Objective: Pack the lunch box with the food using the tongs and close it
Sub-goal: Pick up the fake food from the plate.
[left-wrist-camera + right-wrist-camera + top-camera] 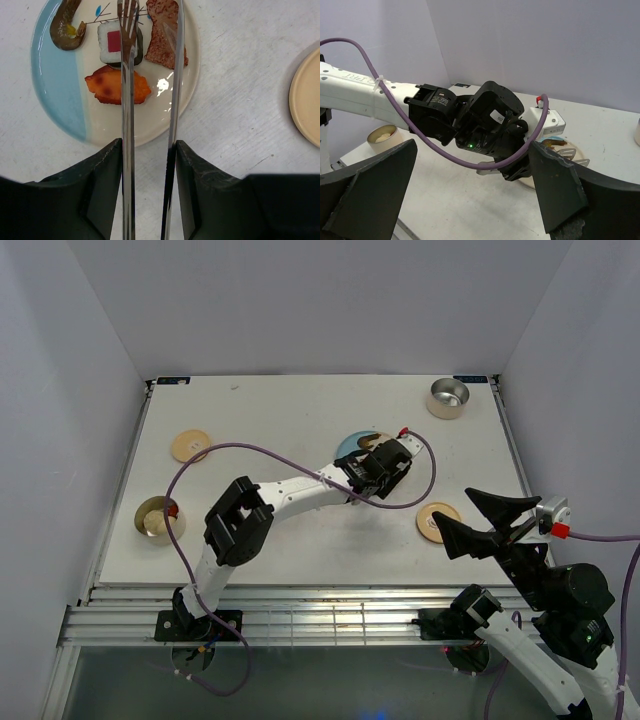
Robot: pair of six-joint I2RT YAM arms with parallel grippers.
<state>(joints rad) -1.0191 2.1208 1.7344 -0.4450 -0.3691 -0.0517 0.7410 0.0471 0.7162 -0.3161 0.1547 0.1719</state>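
Though small print shows on the left arm [350, 95] and on a sticker [496, 116] at its wrist, none of it is readable. The left gripper [148, 145] is clamped, about half-wide, on the tongs [127, 115]. The tong arms run out between its fingers [100, 200], slightly apart. Just ahead, under the tong tips, the food [117, 86] lies on a plate [55, 95]. The right gripper [487, 520] gapes wide, holding nothing.

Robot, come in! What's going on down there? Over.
Left gripper shut on the tongs, tips over the plate. Food on the plate, none lifted. Right gripper open, empty. Nothing blocking.
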